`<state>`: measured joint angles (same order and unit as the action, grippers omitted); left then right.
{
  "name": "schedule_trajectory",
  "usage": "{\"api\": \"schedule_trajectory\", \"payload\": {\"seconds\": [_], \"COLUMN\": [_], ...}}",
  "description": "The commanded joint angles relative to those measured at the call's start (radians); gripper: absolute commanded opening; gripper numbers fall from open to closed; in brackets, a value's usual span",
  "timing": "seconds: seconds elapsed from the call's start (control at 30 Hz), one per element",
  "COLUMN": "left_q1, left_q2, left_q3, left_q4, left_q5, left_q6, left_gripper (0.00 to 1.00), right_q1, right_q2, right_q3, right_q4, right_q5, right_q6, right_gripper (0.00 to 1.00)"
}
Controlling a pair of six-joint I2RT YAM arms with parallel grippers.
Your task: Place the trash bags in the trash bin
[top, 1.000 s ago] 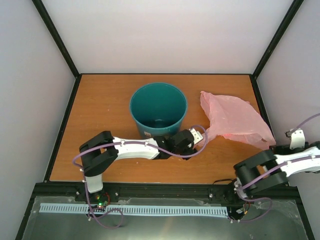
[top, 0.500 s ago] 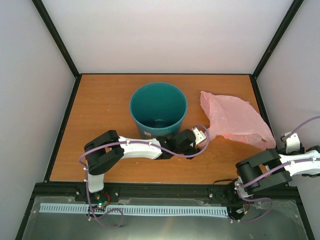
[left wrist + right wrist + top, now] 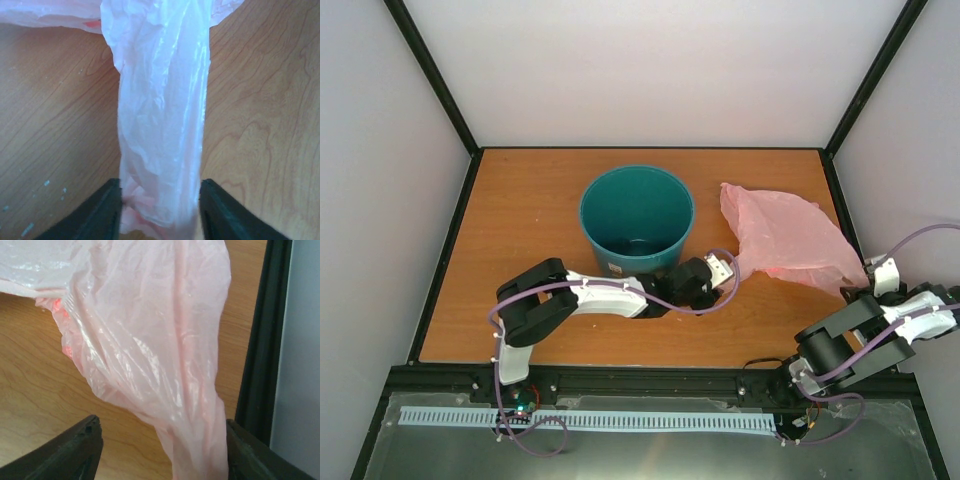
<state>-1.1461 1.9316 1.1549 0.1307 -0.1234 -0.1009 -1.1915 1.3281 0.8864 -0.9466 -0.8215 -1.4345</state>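
The pink bag (image 3: 785, 240) lies crumpled on the table (image 3: 520, 220) just right of the teal bin (image 3: 637, 220) and wholly outside it. The left gripper (image 3: 160, 200) has its fingers (image 3: 107, 212) closing around, but not yet pinching, a bunched strip at the bag's near corner. The right gripper (image 3: 160, 435) has its fingers (image 3: 75, 450) spread wide, and the bag's other tail runs loose between them.

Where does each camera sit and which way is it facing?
Top: above and behind, looking down at table, bin, bag; left gripper, right gripper and their arms show.
Left wrist: on the left arm, facing a bag strip between its fingers.
Right wrist: on the right arm, facing the bag's corner beside a post; fingers show.
Shared: all three see the bag.
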Motion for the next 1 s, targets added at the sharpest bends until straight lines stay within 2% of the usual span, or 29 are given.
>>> {"api": "schedule_trajectory", "payload": {"seconds": [0.0,0.07,0.1,0.13,0.2,0.27,0.47,0.63,0.83,0.97], "left_q1": [0.014,0.016,0.016,0.017,0.017,0.017,0.005,-0.021,-0.037,-0.037], "left_q2": [0.009,-0.005,-0.014,-0.022,-0.04,-0.07,-0.26,-0.437,-0.615,-0.655], "left_q3": [0.032,0.034,0.035,0.035,0.038,0.041,0.044,0.103,0.261,0.388], "left_q4": [0.051,0.049,0.046,0.045,0.033,0.016,-0.063,-0.209,-0.417,-0.52], "left_q5": [-0.002,-0.009,-0.017,-0.02,-0.019,-0.007,0.027,0.003,-0.021,-0.008], "left_q6": [0.004,0.004,0.004,0.005,0.01,0.007,-0.013,0.011,0.007,-0.011], "left_gripper": [0.36,0.24,0.14,0.09,0.02,0.01,0.01,0.01,0.01,0.01], "right_q1": [0.027,0.027,0.028,0.031,0.041,0.046,0.051,0.076,0.081,0.081], "right_q2": [-0.003,0.006,0.008,0.003,-0.015,-0.056,-0.34,-0.503,-0.534,-0.482], "right_q3": [-0.008,0.001,0.002,0.0,0.001,0.013,0.074,0.3,0.582,0.761], "right_q4": [0.056,0.03,0.023,0.017,-0.007,-0.07,-0.321,-0.55,-0.542,-0.444], "right_q5": [-0.053,-0.068,-0.075,-0.077,-0.07,-0.07,-0.148,-0.283,-0.459,-0.559], "right_q6": [0.087,0.091,0.091,0.093,0.095,0.066,-0.072,-0.117,0.163,0.466], "right_gripper": [0.59,0.49,0.42,0.34,0.16,0.04,0.03,0.03,0.03,0.03]}}
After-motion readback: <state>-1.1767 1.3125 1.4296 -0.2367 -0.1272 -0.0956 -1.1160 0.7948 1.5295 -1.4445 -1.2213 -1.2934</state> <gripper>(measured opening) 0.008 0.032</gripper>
